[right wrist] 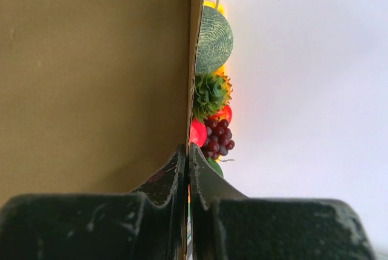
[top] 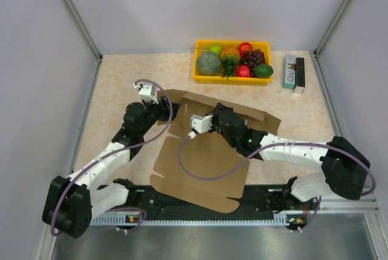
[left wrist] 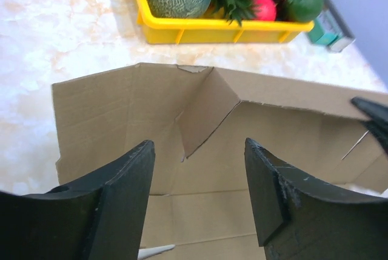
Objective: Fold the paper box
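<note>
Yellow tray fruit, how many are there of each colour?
Green: 3 (melon, pale green fruit, dark green fruit)
Red: 2 (back red fruit, front red fruit)
Purple: 1 (grapes)
Orange and green: 1 (pineapple)
Total: 7

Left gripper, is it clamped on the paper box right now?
No, the left wrist view shows the left gripper open, its fingers wide apart and the paper box lying beyond them unpinched.
</note>
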